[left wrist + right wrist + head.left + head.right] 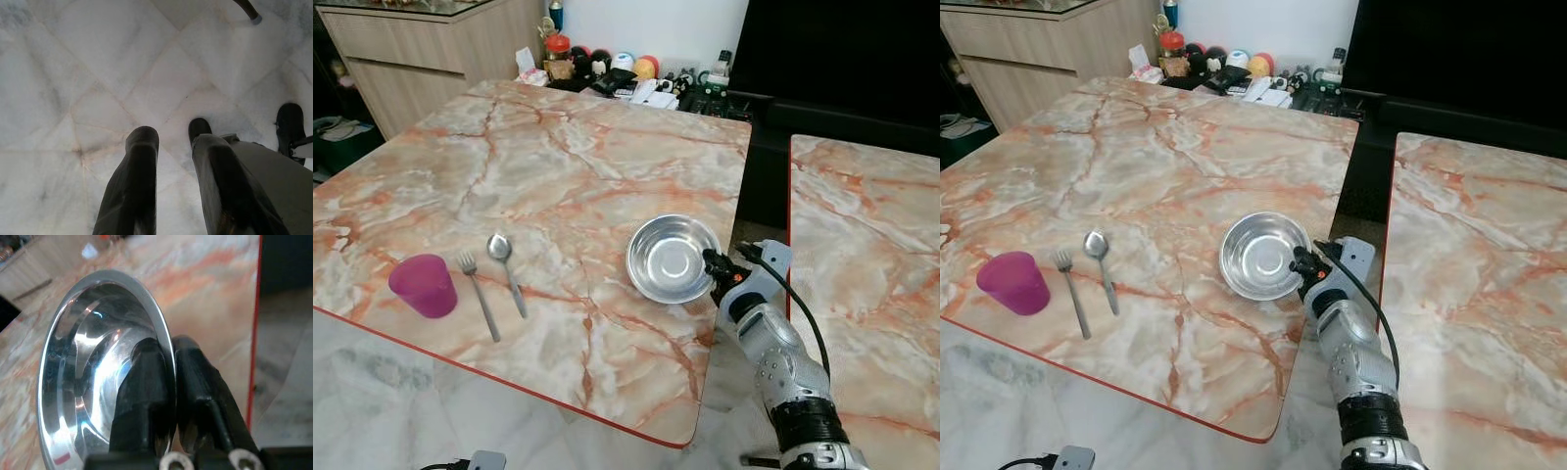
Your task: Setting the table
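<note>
Right gripper has the steel bowl by its rim, jaws pinching that thin edge, one finger inside the bowl and one outside. The bowl is just above the marble counter, mouth up, close to the counter's right edge by the gap to the next slab. It's round, so no long axis to speak of.

Off to the left lie the fork and spoon, side by side and just apart, both running roughly front to back with tines and spoon head pointing away from the robot. The purple cup stands upright just left of the fork.

The danger here, I'd say: a rim pinch on slick steel is a thin hold, so a quick lift or drag could let the bowl swing, slip and clatter, and that counter edge is near enough for it to go over.

Left gripper hangs idle over the pale floor tiles, jaws spread.
</note>
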Robot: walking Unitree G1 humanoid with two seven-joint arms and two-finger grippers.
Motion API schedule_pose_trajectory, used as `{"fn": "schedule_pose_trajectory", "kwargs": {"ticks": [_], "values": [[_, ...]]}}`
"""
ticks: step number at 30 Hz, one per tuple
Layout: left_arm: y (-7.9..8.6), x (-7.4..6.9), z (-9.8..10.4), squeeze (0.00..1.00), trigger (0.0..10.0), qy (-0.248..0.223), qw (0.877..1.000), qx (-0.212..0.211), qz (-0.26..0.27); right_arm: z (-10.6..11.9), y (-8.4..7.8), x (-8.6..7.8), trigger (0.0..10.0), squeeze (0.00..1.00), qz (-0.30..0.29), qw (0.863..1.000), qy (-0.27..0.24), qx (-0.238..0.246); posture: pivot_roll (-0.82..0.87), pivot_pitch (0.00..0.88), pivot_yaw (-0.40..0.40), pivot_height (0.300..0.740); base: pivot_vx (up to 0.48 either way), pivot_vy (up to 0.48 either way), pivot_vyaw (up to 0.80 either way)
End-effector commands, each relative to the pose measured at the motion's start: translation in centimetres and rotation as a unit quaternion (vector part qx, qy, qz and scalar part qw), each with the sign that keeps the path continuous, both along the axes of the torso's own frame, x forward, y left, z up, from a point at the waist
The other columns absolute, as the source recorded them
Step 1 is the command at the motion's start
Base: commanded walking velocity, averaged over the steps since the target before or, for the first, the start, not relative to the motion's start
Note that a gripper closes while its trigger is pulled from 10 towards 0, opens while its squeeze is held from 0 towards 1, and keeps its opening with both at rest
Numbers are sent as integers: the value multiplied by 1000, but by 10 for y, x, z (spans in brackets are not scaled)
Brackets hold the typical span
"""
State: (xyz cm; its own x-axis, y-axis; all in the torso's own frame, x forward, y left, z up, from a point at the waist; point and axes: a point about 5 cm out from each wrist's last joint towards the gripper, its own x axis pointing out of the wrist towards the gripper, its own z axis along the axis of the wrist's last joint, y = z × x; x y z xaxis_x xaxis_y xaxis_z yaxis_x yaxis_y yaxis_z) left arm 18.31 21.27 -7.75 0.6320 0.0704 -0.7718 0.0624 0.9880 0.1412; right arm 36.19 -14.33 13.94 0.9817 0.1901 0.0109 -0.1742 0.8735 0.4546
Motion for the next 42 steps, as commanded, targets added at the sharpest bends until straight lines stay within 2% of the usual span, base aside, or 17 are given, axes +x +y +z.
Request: {"fn": "schedule_pose_trajectory", "kwargs": {"ticks": [1, 2, 4, 10, 15, 20, 27, 42], "values": [[2, -13, -6, 0, 10000, 27, 1000, 9, 1, 12, -5, -2, 10000, 0, -26, 999, -41, 5, 41, 128, -19, 740, 0, 0, 0], [3, -14, -7, 0, 10000, 28, 1000, 10, 1, 14, -9, -5, 10000, 0, -50, 997, -54, 23, 38, 129, -19, 740, 0, 0, 0], [3, -15, -7, 0, 10000, 29, 1000, 10, 2, 15, -13, -9, 10000, 0, -67, 995, -66, 28, 35, 130, -21, 740, 0, 0, 0], [4, -19, -9, 0, 10000, 32, 999, 14, 4, 20, -21, -22, 10000, 0, -105, 989, -104, -3, 26, 134, -27, 740, 0, 0, 0], [6, -20, -9, 0, 10000, 32, 999, 18, 4, 27, -22, -31, 10000, 0, -115, 985, -129, -2, 12, 144, -29, 740, 0, 0, -433], [6, -19, -8, 0, 10000, 31, 999, 19, 5, 30, -25, -32, 10000, 0, -126, 983, -134, 2, 8, 147, -31, 740, 0, 0, -774], [7, -19, -8, 0, 10000, 28, 999, 25, 3, 40, -18, -30, 10000, 0, -112, 982, -152, 0, 9, 143, -35, 740, 0, 0, -769], [14, -25, -9, 0, 10000, 35, 999, 30, 10, 39, -16, -29, 10000, 0, -109, 982, -153, 4, 23, 127, -33, 740, 0, 0, -766]]}}
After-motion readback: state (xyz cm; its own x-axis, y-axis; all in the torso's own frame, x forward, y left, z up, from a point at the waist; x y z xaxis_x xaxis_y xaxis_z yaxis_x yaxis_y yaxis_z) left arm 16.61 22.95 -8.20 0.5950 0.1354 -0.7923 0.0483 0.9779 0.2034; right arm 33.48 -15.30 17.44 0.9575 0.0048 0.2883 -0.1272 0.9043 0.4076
